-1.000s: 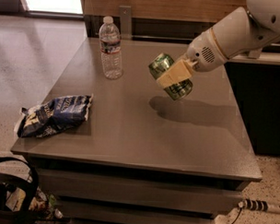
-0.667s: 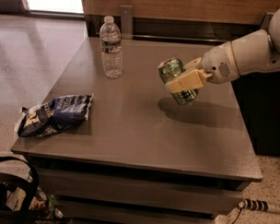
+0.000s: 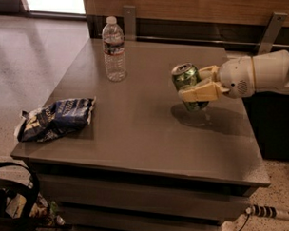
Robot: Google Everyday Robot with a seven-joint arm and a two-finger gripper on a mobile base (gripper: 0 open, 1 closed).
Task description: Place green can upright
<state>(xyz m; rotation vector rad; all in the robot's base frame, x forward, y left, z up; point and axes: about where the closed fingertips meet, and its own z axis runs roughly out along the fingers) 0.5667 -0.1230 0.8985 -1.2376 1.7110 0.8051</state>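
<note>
The green can is a small green drink can with a silver top. It stands nearly upright, its top tilted slightly left, just above the right part of the grey table, with its shadow right below it. My gripper reaches in from the right and is shut on the can, one cream finger across its front and one behind it. The white arm extends off the right edge.
A clear plastic water bottle stands upright at the table's back left. A crumpled blue chip bag lies at the front left edge. A wooden wall with metal brackets runs behind the table. Cables and a dark bag lie on the floor in front.
The arm has swung to a more level pose from the right. The can has turned from tilted to nearly upright and moved lower, closer to the table top.
</note>
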